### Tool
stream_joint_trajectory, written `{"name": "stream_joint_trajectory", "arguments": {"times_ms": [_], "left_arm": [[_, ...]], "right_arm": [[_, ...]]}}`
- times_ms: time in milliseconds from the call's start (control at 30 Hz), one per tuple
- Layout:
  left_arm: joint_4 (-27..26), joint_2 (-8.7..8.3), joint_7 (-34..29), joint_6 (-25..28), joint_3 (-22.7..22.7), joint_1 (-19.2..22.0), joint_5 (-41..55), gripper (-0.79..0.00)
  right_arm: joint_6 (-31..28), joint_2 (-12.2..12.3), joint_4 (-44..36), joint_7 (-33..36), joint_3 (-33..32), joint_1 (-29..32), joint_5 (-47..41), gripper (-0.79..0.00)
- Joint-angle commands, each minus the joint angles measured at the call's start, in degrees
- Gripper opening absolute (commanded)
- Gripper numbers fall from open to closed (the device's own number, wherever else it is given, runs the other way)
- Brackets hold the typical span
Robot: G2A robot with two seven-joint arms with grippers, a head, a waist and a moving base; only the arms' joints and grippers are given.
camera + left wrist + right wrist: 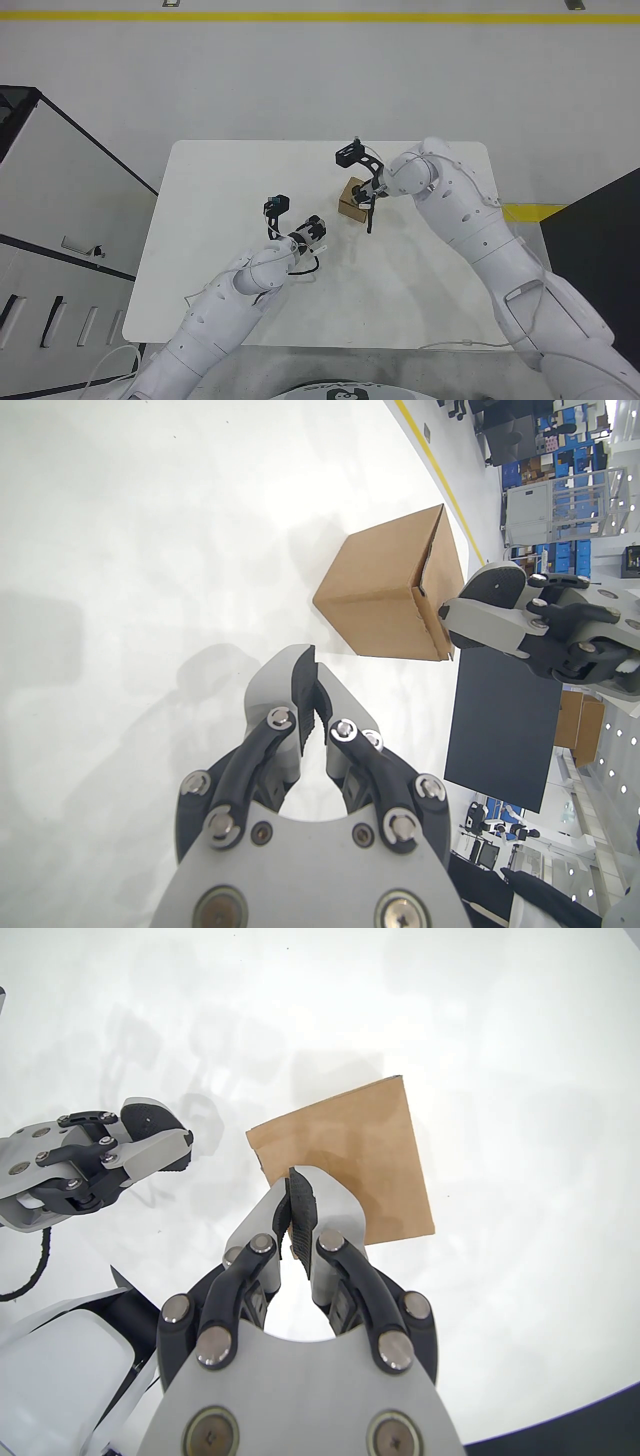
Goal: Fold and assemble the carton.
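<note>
Cardboard, brown and corrugated, makes up the carton. It is a squat box with flat matte faces and creased corners, and a raw fluted edge shows along one seam where a flap stands slightly ajar. It sits on the surface a little right of the middle and toward the far side.

The right tool comes in from the right. Its ribbed black rubber pads are pressed together, and the tips touch the carton at a corner edge. Whether a sliver of cardboard is pinched between them cannot be told.

The left tool hangs over bare surface to the left of the carton and nearer, close by but apart from it. Its grey fingers are drawn together with only a thin slit between the pads, and it grips nothing.

The surface is a smooth, glossy white slab with rounded corners. It stands on a pale grey floor crossed at the far side by a yellow line. A grey cabinet stands to the left and a dark board to the right. Shelves with blue bins fill the room behind.
</note>
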State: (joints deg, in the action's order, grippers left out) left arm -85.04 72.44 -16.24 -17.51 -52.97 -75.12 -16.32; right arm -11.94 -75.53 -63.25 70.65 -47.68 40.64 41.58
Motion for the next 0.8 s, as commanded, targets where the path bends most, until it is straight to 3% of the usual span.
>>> {"name": "stream_joint_trajectory", "arguments": {"times_ms": [0, 767], "left_arm": [[0.0, 0.00, 0.0, 0.0, 0.0, 0.0, 0.0, -0.785], [0.0, 0.00, 0.0, 0.0, 0.0, 0.0, 0.0, -0.785]], "right_arm": [[0.0, 0.0, 0.0, 0.1, 0.0, -0.1, -0.2, -0.785], [0.8, 0.0, 0.4, -4.6, -0.9, 0.8, -3.5, -0.785]]}}
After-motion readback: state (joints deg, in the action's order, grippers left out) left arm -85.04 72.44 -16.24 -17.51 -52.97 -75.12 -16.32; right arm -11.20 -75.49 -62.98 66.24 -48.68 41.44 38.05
